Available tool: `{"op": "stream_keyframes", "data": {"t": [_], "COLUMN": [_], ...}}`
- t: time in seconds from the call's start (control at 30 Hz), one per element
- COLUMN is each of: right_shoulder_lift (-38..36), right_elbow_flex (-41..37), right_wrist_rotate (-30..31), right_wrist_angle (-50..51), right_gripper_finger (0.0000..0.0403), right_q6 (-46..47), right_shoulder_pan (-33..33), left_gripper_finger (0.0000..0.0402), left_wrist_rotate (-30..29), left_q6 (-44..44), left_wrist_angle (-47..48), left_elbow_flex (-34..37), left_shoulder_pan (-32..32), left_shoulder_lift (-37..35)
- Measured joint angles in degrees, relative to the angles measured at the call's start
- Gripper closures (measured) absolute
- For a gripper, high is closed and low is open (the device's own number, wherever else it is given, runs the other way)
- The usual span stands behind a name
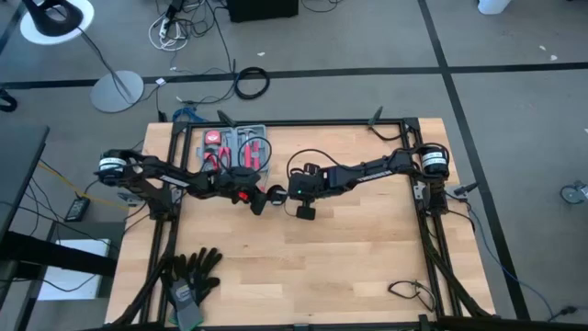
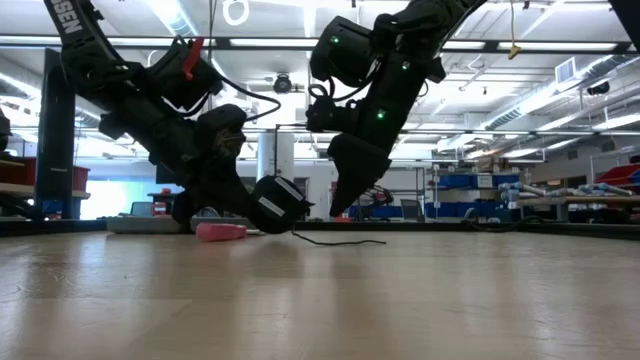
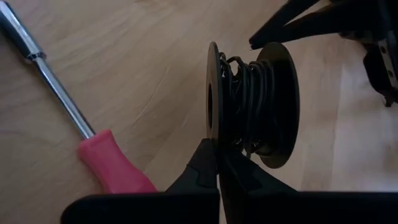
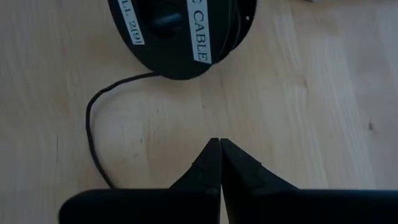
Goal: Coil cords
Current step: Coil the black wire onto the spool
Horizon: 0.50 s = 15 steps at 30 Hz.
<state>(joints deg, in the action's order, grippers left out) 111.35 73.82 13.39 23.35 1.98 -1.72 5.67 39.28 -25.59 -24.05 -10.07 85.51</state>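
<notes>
The cord is thin black wire, mostly wound on a black spool [image 3: 252,102] with two round flanges and a white label [image 4: 199,31]. A loose length of cord [image 4: 93,118] leaves the spool and lies on the wooden table [image 2: 340,241]. My left gripper [image 3: 217,149] is shut on the spool at the table's middle [image 1: 260,200]. My right gripper [image 4: 217,144] is shut on nothing. It points down just right of the spool [image 2: 338,210], a little above the table. My left gripper pinches the rim of one flange [image 3: 213,134] between its two fingers, one on the flange's outer face and one on the side of the wound wire. It comes slanting down from the table's left. The spool is tilted, low over the table [image 2: 275,205]. I cannot tell whether its lower edge touches.
A red-handled screwdriver [image 3: 112,168] lies on the table close to the spool on its left. A tray of tools [image 1: 234,147] stands at the far left. Dark gloves [image 1: 193,276] lie at the near left and a pair of glasses at the near right.
</notes>
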Motion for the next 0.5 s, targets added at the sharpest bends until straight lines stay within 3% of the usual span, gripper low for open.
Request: {"op": "stream_keyframes", "data": {"t": [0.27, 0.5], "right_shoulder_lift": [-1.33, -15.58], "right_elbow_flex": [-0.64, -12.44], "right_wrist_rotate": [4.60, 8.41], "right_wrist_angle": [8.08, 8.57], "right_gripper_finger": [0.0403, 0.0403], "right_q6": [3.78, 10.10], "right_shoulder_pan": [1.26, 2.73], "left_gripper_finger": [0.0401, 0.0401], "left_wrist_rotate": [0.33, 0.48], "left_q6": [0.07, 0.07], "left_wrist_angle": [-0.41, -0.46], "left_elbow_flex": [-0.02, -0.04], "left_shoulder_pan": [0.00, 0.00], "left_shoulder_lift": [1.62, 1.62]}}
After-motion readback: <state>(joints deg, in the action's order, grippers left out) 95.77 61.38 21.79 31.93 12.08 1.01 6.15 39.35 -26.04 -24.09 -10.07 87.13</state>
